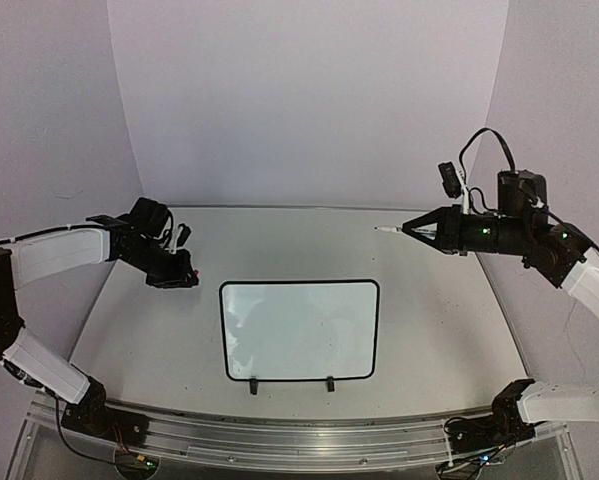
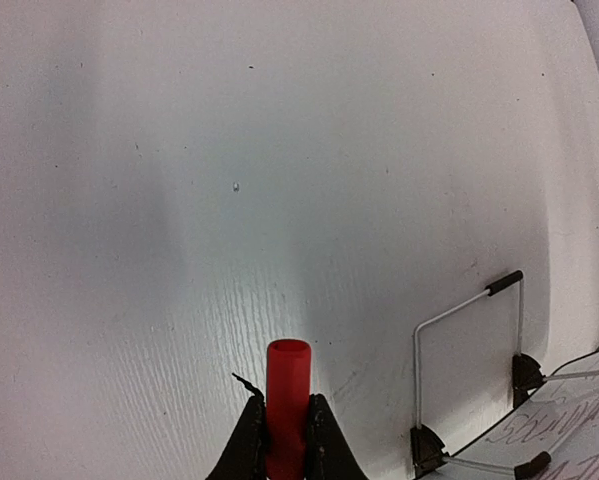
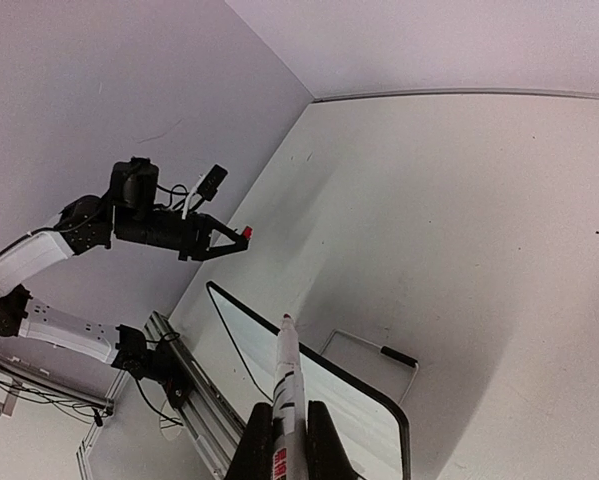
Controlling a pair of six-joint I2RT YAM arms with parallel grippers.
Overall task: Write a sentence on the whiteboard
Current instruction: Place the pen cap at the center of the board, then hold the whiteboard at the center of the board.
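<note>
The whiteboard (image 1: 299, 330) stands tilted in the middle of the table, black-bordered, with two black clips (image 1: 252, 385) on its near edge. Its face looks blank from above, and no sentence shows there. Left of the board and above the table, my left gripper (image 1: 186, 279) is shut on a red marker cap (image 2: 287, 390). A corner of the whiteboard (image 2: 579, 430) shows faint grey marks that I cannot read. High at the right, my right gripper (image 1: 411, 230) is shut on a white uncapped marker (image 3: 286, 365). Its tip (image 1: 379, 229) points left, well above the whiteboard (image 3: 309, 385).
A thin wire stand (image 2: 459, 312) with black ends lies on the table against the board's edge; the same wire stand (image 3: 379, 350) appears in the right wrist view. A metal rail (image 1: 279, 435) runs along the near table edge. Pale walls close in the left, back and right sides.
</note>
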